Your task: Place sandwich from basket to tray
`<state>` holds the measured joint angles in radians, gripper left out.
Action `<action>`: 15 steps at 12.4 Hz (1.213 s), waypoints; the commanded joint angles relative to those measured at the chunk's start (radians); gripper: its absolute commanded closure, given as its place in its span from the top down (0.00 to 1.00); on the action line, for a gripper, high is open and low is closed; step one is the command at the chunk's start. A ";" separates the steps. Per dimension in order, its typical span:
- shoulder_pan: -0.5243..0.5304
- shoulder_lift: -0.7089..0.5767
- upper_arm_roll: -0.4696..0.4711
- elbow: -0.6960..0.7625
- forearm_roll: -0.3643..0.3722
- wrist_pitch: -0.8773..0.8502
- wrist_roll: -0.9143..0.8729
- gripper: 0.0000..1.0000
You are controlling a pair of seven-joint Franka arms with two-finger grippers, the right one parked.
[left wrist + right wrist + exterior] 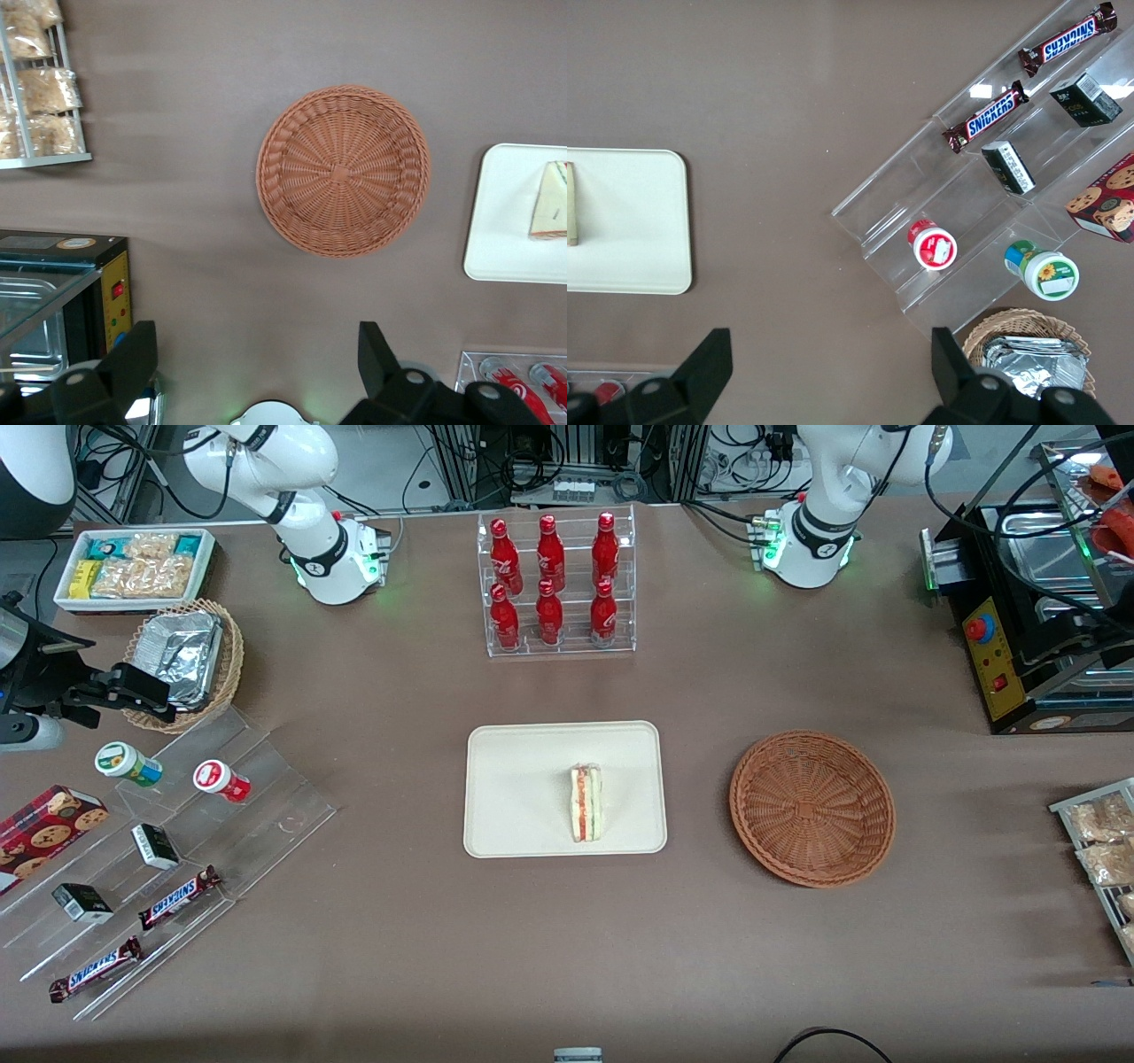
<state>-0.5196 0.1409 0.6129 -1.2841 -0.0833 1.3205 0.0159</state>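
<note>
The sandwich (586, 804) lies on the cream tray (514, 797) with its red and green filling edge showing. It also shows in the left wrist view (551, 202) on the tray (509, 212). The round reddish-brown basket (811, 808) sits beside the tray toward the working arm's end and holds nothing; the left wrist view (343, 170) shows it from above. My left gripper (257, 336) is open and empty, high above the table, farther from the front camera than the basket. The front view shows it at the right edge.
A clear rack of red bottles (556, 584) stands farther from the front camera than the tray. A black machine (1036, 620) and a rack of snack bags (1103, 850) are at the working arm's end. A stepped acrylic display (168, 850), tan foil basket (182, 660) and white bin (133, 567) are at the parked arm's end.
</note>
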 commanded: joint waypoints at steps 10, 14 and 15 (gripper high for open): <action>0.553 -0.093 -0.651 -0.010 0.085 -0.101 -0.031 1.00; 0.550 -0.104 -0.644 -0.107 0.111 -0.074 -0.031 1.00; 0.550 -0.106 -0.644 -0.125 0.111 -0.049 -0.031 0.99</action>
<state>0.0325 0.0645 -0.0296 -1.3490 0.0106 1.2329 -0.0147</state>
